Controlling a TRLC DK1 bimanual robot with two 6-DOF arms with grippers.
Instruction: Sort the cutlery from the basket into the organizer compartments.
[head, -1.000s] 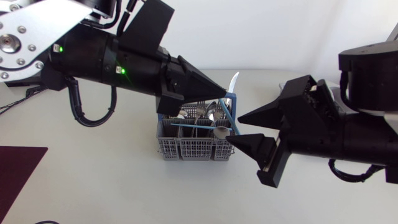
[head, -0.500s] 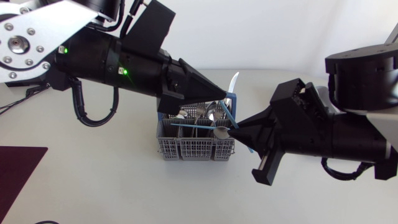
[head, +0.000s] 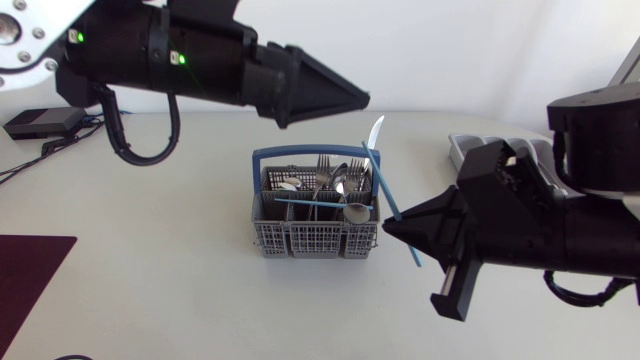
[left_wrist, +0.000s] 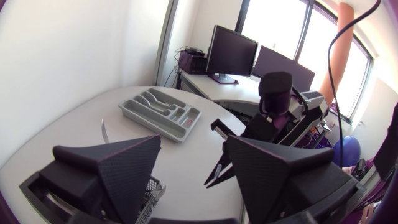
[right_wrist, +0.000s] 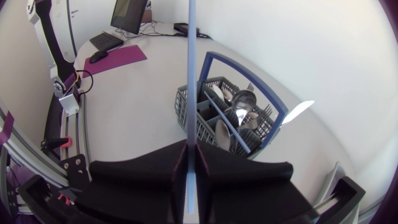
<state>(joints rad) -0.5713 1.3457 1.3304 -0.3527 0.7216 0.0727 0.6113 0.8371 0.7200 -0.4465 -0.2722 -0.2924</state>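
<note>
A grey cutlery basket (head: 290, 238) with a blue handle holds several forks and spoons, and a white utensil (head: 375, 131) stands up at its far right corner. My right gripper (head: 393, 228) is just right of the basket, shut on a thin blue utensil (head: 378, 187) that slants over the basket's right end. In the right wrist view the right gripper (right_wrist: 191, 148) pinches the blue utensil (right_wrist: 191, 74), with the basket (right_wrist: 186, 106) beyond. My left gripper (head: 355, 98) hangs open above the basket. The left gripper (left_wrist: 193, 142) holds nothing. The grey organizer (left_wrist: 186, 124) lies ahead of it.
The organizer (head: 462, 150) sits right of the basket, mostly hidden behind my right arm. A second thin blue stick (head: 300, 201) lies across the basket. A dark purple mat (head: 25, 275) covers the near left corner. A black box (head: 40, 122) with cables lies far left.
My left gripper let go of the blue utensil, opened and drew back up and left. My right gripper closed on the utensil and shifted slightly down and right with it.
</note>
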